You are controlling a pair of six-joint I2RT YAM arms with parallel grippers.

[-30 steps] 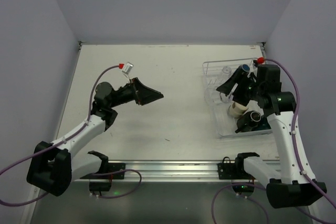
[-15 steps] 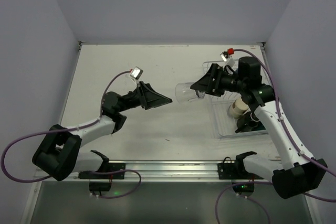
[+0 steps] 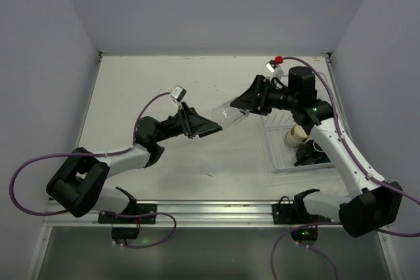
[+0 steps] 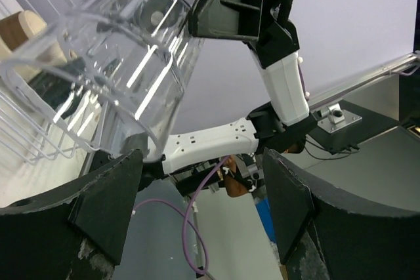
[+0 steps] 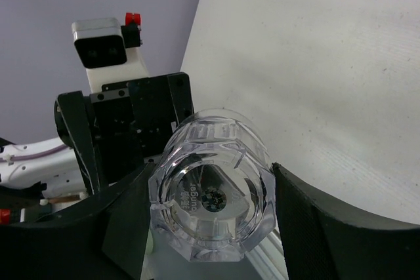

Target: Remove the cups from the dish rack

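My right gripper [image 3: 237, 108] is shut on a clear glass tumbler [image 3: 228, 115], held on its side in the air over the middle of the table. In the right wrist view the tumbler's thick base [image 5: 210, 191] fills the gap between the fingers [image 5: 315, 227]. My left gripper [image 3: 211, 127] is open and points at the tumbler's mouth, just short of it. In the left wrist view the tumbler [image 4: 125, 57] hangs above and beyond the left finger [image 4: 105, 208], outside the jaws. The dish rack [image 3: 272, 152] at the right holds a cream cup [image 3: 296, 137] and a dark mug [image 3: 312, 152].
White wires of the rack [image 4: 26, 142] and the cream cup [image 4: 16, 31] show at the left of the left wrist view. The left arm's camera block [image 5: 98, 42] faces the right wrist. Walls close the table on three sides.
The right arm lifted the clear tumbler out of the rack and carried it left to mid-table. The left arm swung right, and its open jaws came up to the tumbler.
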